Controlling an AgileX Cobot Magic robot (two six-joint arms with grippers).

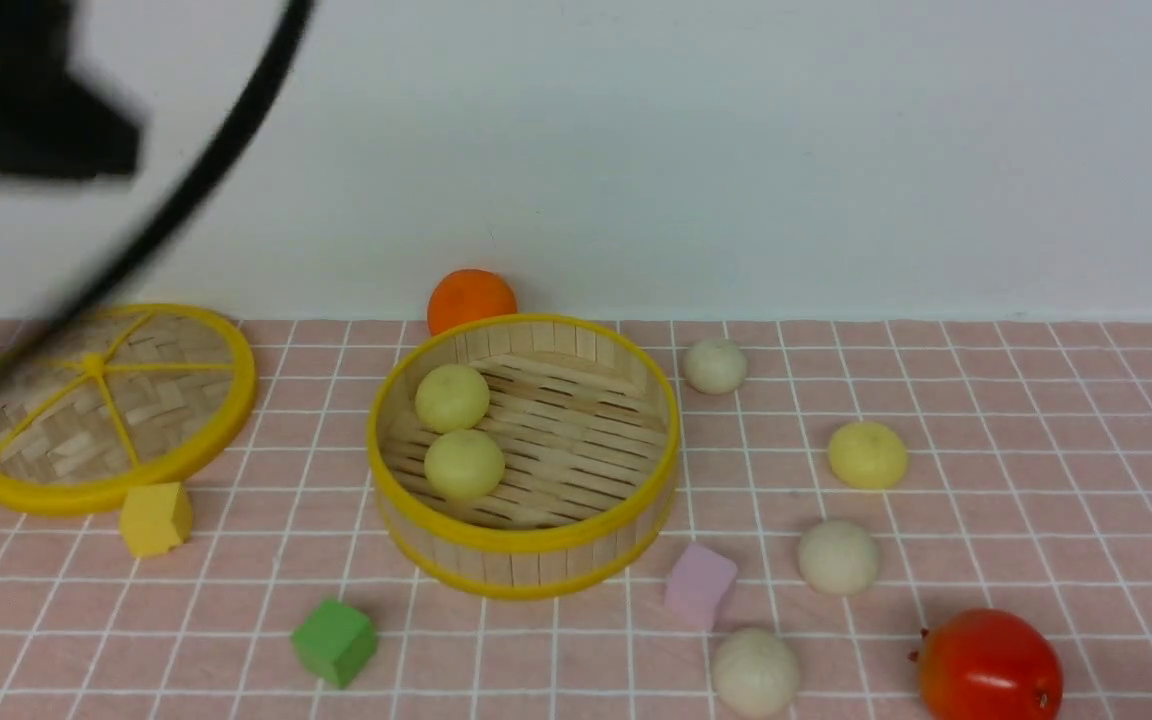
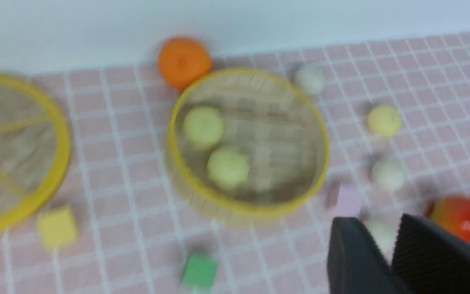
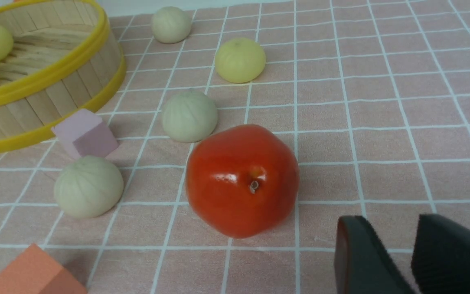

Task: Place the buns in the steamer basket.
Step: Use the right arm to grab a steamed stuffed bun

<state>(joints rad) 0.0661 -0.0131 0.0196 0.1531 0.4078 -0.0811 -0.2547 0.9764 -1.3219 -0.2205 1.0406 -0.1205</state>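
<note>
The steamer basket [image 1: 526, 545] stands mid-table with two pale yellow buns [image 1: 452, 397] [image 1: 464, 464] lying in its left half. On the cloth to its right lie a third yellow bun [image 1: 867, 455] and three off-white buns [image 1: 715, 365] [image 1: 839, 557] [image 1: 756, 672]. My left arm [image 1: 26, 110] is a dark blur high at the far left. Its gripper [image 2: 377, 222] hangs well above the table, open and empty, in a blurred wrist view. My right gripper [image 3: 388, 222] is open and empty, low over the cloth beside the red fruit [image 3: 242, 179].
The woven lid [image 1: 101, 405] lies at the left, with a yellow cube [image 1: 156, 518] in front of it. A green cube [image 1: 334, 641] and a pink cube [image 1: 700, 585] sit near the basket's front. An orange fruit [image 1: 471, 298] is behind it, by the wall. An orange cube [image 3: 35, 271] lies nearby.
</note>
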